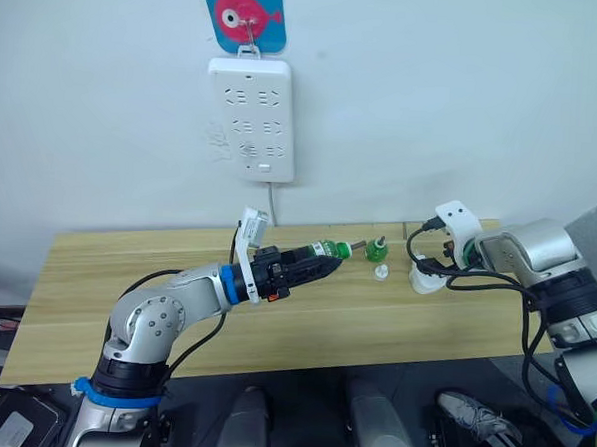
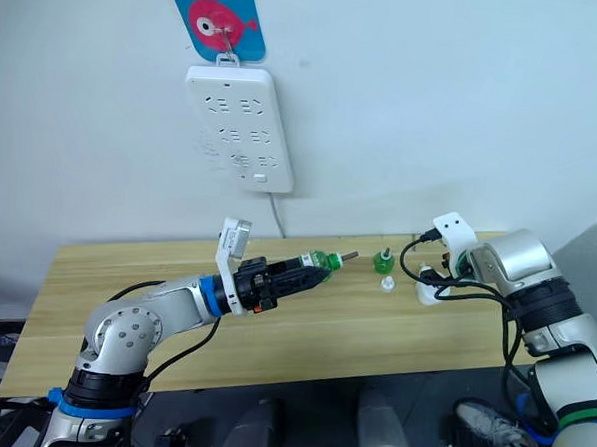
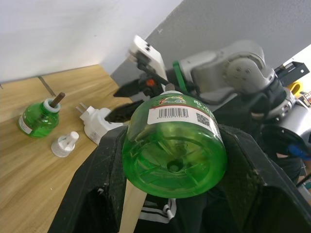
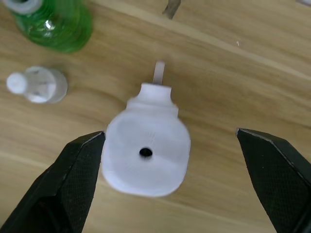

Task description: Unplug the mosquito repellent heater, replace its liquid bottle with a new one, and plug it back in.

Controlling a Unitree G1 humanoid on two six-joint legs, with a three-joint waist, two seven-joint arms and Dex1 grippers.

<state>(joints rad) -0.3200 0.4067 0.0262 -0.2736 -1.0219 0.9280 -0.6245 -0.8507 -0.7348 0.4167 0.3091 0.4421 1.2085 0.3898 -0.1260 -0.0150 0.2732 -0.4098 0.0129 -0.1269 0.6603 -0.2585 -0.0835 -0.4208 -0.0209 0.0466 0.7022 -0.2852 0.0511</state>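
I judge us midway: the small white rounded plastic heater (image 4: 146,153) lies unplugged on the wooden surface (image 1: 126,275), between my right tool's (image 4: 170,179) spread fingers. My left tool (image 3: 170,194) pinches a green liquid bottle (image 3: 175,145). Fitting and replugging remain.

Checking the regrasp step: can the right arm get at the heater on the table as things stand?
Probably yes. The right gripper hangs just above the mosquito repellent heater, jaws open on either side of it, with nothing between them.
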